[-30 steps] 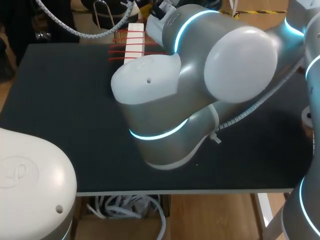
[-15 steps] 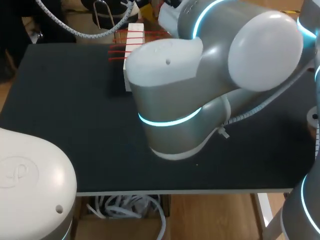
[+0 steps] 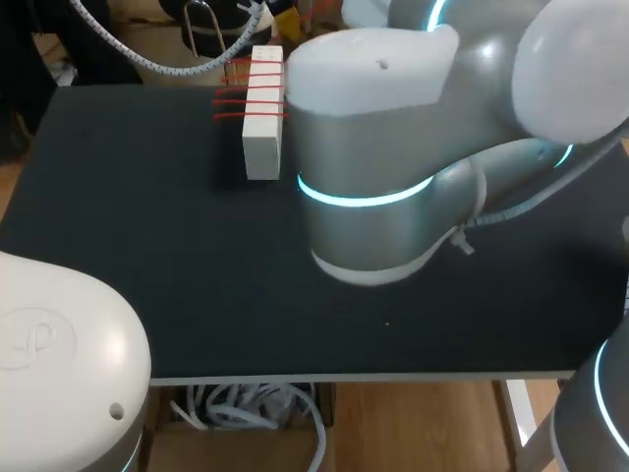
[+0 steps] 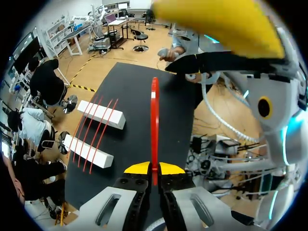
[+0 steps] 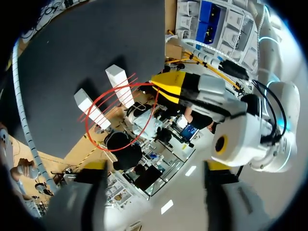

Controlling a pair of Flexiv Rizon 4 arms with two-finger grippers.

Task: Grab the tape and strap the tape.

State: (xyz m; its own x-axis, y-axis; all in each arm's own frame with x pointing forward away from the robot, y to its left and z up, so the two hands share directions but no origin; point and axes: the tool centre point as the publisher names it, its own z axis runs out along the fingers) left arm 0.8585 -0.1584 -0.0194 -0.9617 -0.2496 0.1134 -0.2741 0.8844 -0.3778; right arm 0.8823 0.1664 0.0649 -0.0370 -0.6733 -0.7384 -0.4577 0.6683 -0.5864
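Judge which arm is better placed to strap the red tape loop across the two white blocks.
Left. The left gripper is shut on the thin red tape loop, with the two white rectangular blocks ahead of it. The right gripper is open and empty.

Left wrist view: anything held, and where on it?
Left gripper holds the red tape loop by its near edge, jaws shut on it from both sides.

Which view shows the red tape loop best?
Right wrist view: the red tape loop shows as a full oval held by the left gripper. Left wrist view shows only its edge, between the fingers. Head view: none of it shows past the right arm.
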